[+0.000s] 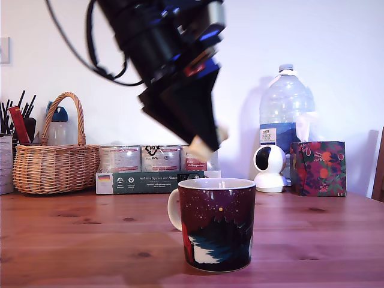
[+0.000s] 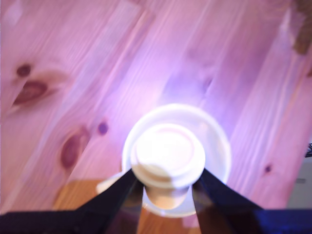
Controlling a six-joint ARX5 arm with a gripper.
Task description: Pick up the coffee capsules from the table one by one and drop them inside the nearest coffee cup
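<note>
1 capsule [image 2: 168,155], clamped in gripper [image 1: 204,139], hangs above cup [image 1: 217,228]. Step: drop. Next move likely needs centring over the mouth, then opening.

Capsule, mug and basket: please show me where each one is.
Capsule [image 2: 168,155]: wrist view, middle of its round end.
Mug [image 1: 219,225]: exterior view, its dark outer wall.
Basket [image 1: 54,169]: exterior view, its woven front wall.

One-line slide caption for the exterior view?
Gripper holds a coffee capsule above the maroon coffee cup on the wooden table.
</note>
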